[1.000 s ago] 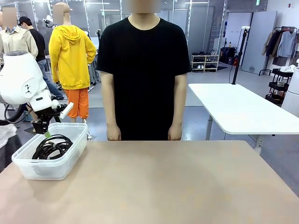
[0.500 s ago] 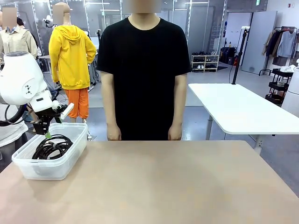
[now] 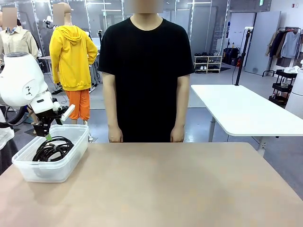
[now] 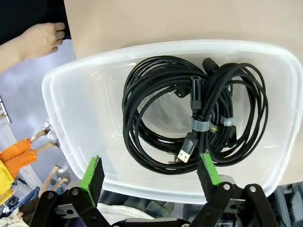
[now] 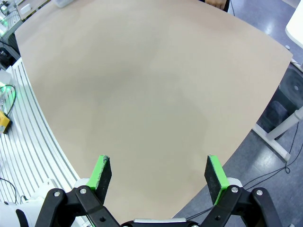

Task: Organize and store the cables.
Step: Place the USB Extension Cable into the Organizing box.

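Cables (image 4: 189, 118) lie coiled in the bin (image 3: 28, 170) at the table's left edge; our left gripper (image 4: 150, 176) and right gripper (image 5: 157, 176) gape empty, so storing looks finished; we likely just retreat.

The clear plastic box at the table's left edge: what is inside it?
Inside the clear plastic box lie the cables, thin black cords coiled and overlapping, some with grey ties and a USB plug. How many cords there are cannot be told, because the coils cover each other.
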{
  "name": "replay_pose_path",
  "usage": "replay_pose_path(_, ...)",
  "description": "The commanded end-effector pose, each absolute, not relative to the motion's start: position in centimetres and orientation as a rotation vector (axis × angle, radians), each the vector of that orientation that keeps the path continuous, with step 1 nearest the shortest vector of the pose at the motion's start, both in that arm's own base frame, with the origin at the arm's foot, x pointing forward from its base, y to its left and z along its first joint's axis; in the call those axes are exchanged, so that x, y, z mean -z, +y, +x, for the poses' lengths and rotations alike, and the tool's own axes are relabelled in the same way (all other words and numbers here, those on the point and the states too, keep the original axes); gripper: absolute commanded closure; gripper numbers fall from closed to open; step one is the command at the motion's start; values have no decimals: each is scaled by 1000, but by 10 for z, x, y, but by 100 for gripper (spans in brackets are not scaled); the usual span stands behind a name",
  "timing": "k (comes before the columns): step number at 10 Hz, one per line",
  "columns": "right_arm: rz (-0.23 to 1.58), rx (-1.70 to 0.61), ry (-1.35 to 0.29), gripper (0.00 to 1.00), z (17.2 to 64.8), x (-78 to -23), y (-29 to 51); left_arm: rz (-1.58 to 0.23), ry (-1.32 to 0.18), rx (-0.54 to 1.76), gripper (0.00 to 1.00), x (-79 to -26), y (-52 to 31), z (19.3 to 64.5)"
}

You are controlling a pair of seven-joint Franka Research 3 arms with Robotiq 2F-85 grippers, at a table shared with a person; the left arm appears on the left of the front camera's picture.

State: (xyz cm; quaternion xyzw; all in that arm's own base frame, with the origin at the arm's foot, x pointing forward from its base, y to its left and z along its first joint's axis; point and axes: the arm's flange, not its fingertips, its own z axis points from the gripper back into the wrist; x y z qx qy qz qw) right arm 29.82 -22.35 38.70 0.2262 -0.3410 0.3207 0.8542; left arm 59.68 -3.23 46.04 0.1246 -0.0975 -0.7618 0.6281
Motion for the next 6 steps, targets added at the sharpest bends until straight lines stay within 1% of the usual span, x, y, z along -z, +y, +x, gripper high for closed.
replay_pose_path(1, 478, -683, -737, 0, 300, -387, -225, 294, -219, 1747, 0, -461, -29, 600)
replay_pose_path(6, 478, -683, -737, 0, 300, -387, -225, 294, -219, 1747, 0, -461, -29, 600)
